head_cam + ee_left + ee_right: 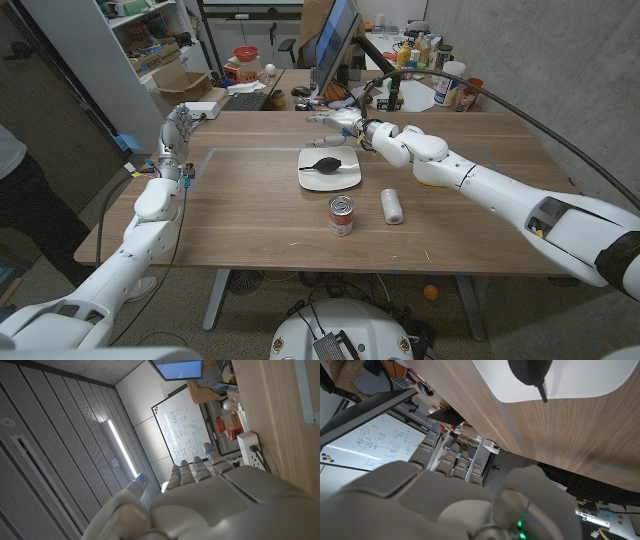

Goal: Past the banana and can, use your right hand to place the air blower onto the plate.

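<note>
Looking at the plate (330, 172), your air blower (326, 163) already lies on it, so the placing looks done; the can (341, 215) stands just in front. Your right hand (345, 122) hovers behind the plate, fingers spread, holding nothing; only the withdrawal remains

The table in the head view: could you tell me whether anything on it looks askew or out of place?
Nothing stands out. The air blower lies on the plate, the can stands upright, and the white roll lies beside it. The banana is on the table, mostly hidden by the right arm.
</note>
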`<state>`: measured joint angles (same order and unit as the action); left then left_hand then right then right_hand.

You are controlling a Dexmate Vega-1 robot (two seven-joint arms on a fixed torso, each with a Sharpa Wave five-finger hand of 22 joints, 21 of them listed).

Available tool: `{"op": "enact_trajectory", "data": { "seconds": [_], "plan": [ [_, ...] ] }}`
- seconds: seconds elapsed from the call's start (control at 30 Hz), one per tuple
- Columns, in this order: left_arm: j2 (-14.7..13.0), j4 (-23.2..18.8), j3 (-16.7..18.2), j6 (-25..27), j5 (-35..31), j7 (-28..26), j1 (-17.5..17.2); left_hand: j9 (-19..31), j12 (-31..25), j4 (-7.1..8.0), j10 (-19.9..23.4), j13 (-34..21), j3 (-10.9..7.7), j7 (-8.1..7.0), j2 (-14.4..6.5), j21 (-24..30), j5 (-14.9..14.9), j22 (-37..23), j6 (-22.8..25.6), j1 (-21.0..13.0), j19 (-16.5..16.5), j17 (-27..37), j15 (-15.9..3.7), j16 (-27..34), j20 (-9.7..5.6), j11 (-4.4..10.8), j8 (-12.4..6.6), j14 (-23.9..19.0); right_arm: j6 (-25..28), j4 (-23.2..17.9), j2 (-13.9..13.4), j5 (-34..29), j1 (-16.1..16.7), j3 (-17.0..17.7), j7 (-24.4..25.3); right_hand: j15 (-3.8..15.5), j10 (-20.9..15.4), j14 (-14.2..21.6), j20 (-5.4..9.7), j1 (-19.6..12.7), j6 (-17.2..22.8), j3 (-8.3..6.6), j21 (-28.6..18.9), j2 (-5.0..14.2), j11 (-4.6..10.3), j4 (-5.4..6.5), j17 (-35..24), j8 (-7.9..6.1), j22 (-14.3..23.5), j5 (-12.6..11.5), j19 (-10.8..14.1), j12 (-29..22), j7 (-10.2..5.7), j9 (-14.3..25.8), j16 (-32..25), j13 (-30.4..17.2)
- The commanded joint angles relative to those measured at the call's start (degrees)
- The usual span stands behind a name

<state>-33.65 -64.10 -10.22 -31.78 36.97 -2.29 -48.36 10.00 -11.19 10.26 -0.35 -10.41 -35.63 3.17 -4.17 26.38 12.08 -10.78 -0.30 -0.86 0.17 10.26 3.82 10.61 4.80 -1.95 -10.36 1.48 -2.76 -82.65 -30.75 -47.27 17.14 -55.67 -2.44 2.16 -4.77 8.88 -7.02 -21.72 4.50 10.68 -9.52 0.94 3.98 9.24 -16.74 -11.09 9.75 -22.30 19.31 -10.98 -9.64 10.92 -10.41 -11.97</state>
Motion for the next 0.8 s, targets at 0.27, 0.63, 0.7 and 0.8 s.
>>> {"op": "enact_trajectory", "data": {
  "seconds": [0.27,0.63,0.7,0.8],
  "plan": [
    [0.0,0.0,0.0,-0.2,0.2,0.5,0.0,0.1,-0.2,0.17,-0.2,-0.1,0.28,0.07,-5.4,-0.1,0.3,-0.3,0.0,0.1,0.1,0.1,0.27,0.2,0.24,-0.41,-0.16,0.0,-1.2,-3.3,-0.6,2.8,1.0,3.8,2.7,0.76,-1.4,0.2,-1.73,3.3,2.0,1.54,-0.9,1.01,-0.35,0.53,0.3,-0.89,0.2,0.0,-0.2,-0.7,-0.79,0.2,-0.9,0.0],
    [0.0,0.0,0.0,-0.4,0.4,0.7,-0.2,0.1,-0.2,0.18,-0.2,-0.1,0.3,0.06,-5.5,-0.2,0.3,-0.3,0.1,0.2,0.1,0.1,0.27,0.2,0.3,-0.29,-0.17,0.1,-0.8,-4.5,-0.8,3.8,1.3,5.4,3.2,0.58,-1.9,0.3,-2.1,4.3,2.7,2.07,-1.1,1.28,-0.45,0.47,0.6,-1.02,0.2,0.1,-0.1,-0.8,-0.68,0.2,-1.1,0.1],
    [0.0,-0.1,0.0,-0.4,0.3,0.8,-0.3,0.1,-0.2,0.18,-0.2,-0.1,0.3,0.12,-5.5,-0.2,0.3,-0.3,0.0,0.2,0.1,0.1,0.27,0.2,0.28,-0.36,-0.16,0.1,-0.7,-4.6,-0.8,4.0,1.4,5.6,3.2,0.59,-1.9,0.3,-2.19,4.4,2.4,2.14,-1.1,1.29,-0.42,0.43,0.6,-0.87,0.2,0.1,-0.2,-0.8,-0.65,0.2,-1.1,0.1],
    [-0.1,-0.3,0.0,-0.3,0.4,0.9,-0.3,0.1,-0.2,0.18,-0.2,-0.1,0.31,0.1,-5.5,-0.2,0.3,-0.3,0.0,0.2,0.1,0.1,0.24,0.2,0.29,-0.3,-0.15,0.1,-0.6,-4.7,-0.8,4.5,1.4,6.0,3.2,0.43,-1.8,0.2,-2.35,4.6,2.1,2.3,-1.2,1.29,-0.59,0.34,0.8,-0.69,0.2,0.1,-0.1,-0.8,-0.64,0.2,-1.1,0.1]
  ]
}}
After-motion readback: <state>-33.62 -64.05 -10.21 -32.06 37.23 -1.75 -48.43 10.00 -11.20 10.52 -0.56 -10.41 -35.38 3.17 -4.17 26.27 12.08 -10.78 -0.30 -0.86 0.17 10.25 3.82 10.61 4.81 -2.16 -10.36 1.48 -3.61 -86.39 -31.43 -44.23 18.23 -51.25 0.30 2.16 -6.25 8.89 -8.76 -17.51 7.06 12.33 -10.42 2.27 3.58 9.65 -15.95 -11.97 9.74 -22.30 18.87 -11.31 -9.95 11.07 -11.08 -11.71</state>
